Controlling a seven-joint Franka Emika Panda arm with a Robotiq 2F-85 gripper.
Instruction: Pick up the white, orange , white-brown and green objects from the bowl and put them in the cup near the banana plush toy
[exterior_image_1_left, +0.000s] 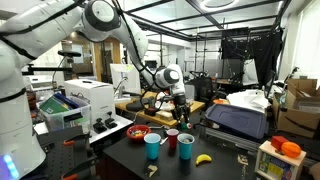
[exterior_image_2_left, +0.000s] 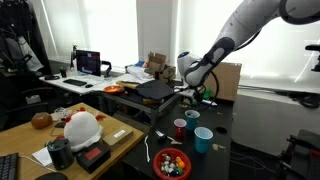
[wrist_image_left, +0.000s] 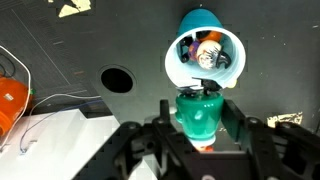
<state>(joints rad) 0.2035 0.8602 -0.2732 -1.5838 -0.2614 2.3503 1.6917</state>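
End effector (wrist_image_left: 200, 122) clamped about half open on the green object (wrist_image_left: 198, 108) above the dark surface (wrist_image_left: 70, 60), teal cup (wrist_image_left: 205, 55) with small objects inside just ahead of it, banana plush toy (exterior_image_1_left: 203, 158) and red bowl (exterior_image_1_left: 138, 132) below it in an exterior view.

Bright ceiling light panels (exterior_image_1_left: 215, 5) wash an exterior view evenly; tall windows (exterior_image_2_left: 130, 35) blow out white in an exterior view, foreground dim. Wrist view soft, teal plastic cup (wrist_image_left: 180, 65) glaring inside.

Lab: white printer (exterior_image_1_left: 90, 98), monitor (exterior_image_2_left: 88, 62), cluttered workbench (exterior_image_2_left: 25, 128), black frame rig (exterior_image_1_left: 196, 50).
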